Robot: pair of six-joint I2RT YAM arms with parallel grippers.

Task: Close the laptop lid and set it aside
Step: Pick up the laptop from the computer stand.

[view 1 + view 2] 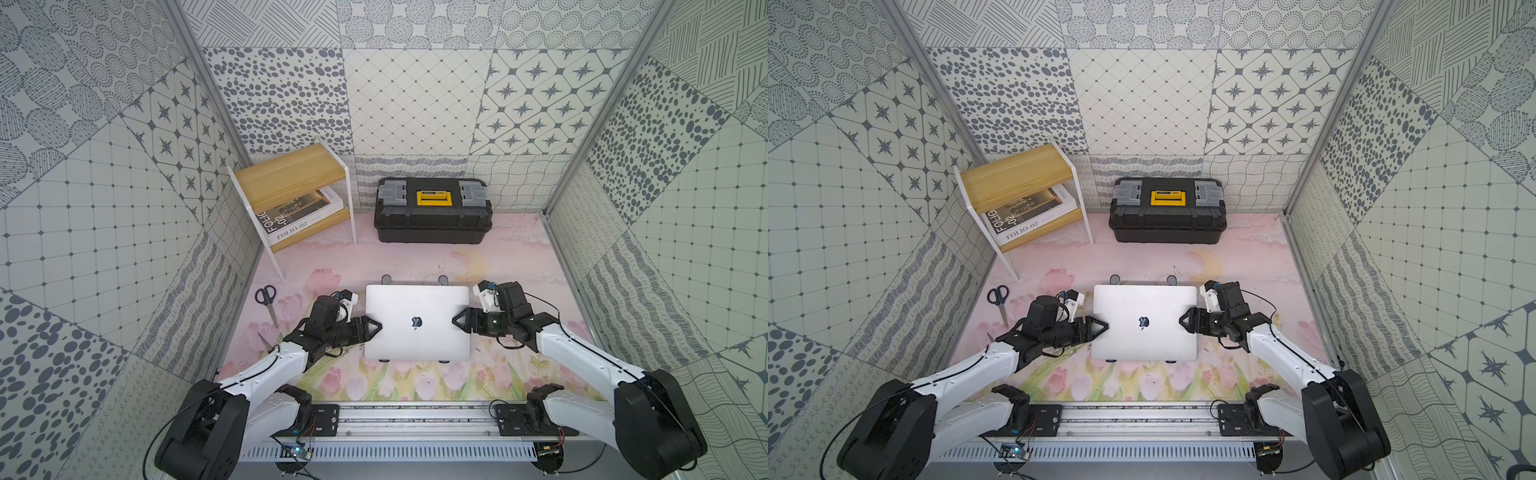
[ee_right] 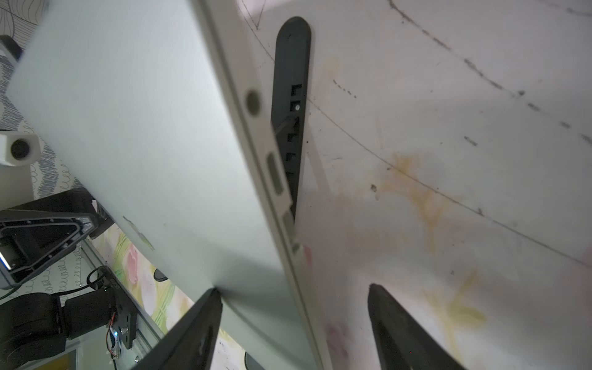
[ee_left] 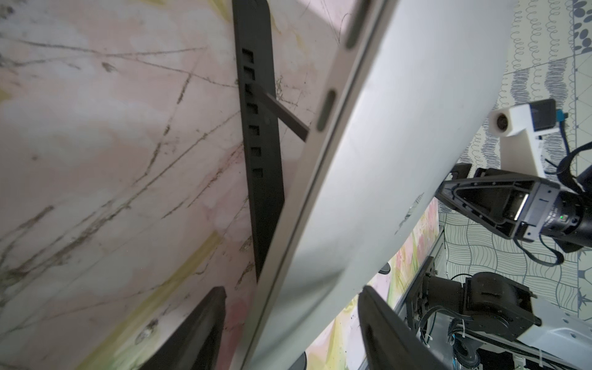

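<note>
The silver laptop (image 1: 417,322) (image 1: 1144,322) lies in the middle of the mat, its lid (image 1: 415,303) shut flat and the apple logo facing up. It rests raised on a dark grey stand (image 3: 259,160) (image 2: 291,80). My left gripper (image 1: 380,326) (image 3: 291,288) is at the laptop's left edge, open, with one finger above the lid and one below the base. My right gripper (image 1: 454,321) (image 2: 294,287) straddles the right edge the same way, open. Its upper finger (image 2: 205,314) is at the lid's surface and its lower finger (image 2: 394,320) stands apart from the base.
A black-and-yellow toolbox (image 1: 433,210) stands at the back. A wooden shelf (image 1: 286,178) holding a book (image 1: 291,216) is at the back left. Scissors (image 1: 268,303) lie on the mat left of my left arm. Patterned walls close in three sides.
</note>
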